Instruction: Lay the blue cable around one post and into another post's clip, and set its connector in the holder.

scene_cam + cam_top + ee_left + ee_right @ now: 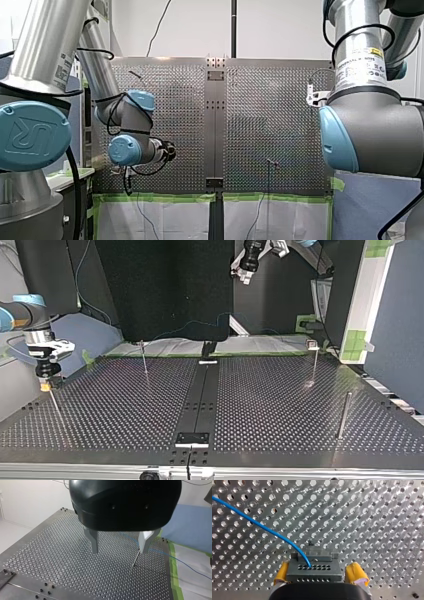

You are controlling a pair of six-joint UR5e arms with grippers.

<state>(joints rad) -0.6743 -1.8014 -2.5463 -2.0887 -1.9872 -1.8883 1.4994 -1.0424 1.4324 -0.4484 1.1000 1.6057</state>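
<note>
My right end effector (319,567), wide open, straddles the connector (314,571) by the tabletop's (374,517) edge, cable (262,527) attached; my left end effector (118,543) hangs wide, empty.

A thin blue cable (262,526) arcs down into the top of a grey, hole-dotted connector (314,571).

1. "UR" logo, embossed on the blue joint cap (31,135) of the left arm, at the front view's left.
2. White label (361,64) with a yellow patch on the right arm's silver tube: print too small to read.
3. Sticker (63,66) on the left arm's tube: also illegible.
</note>
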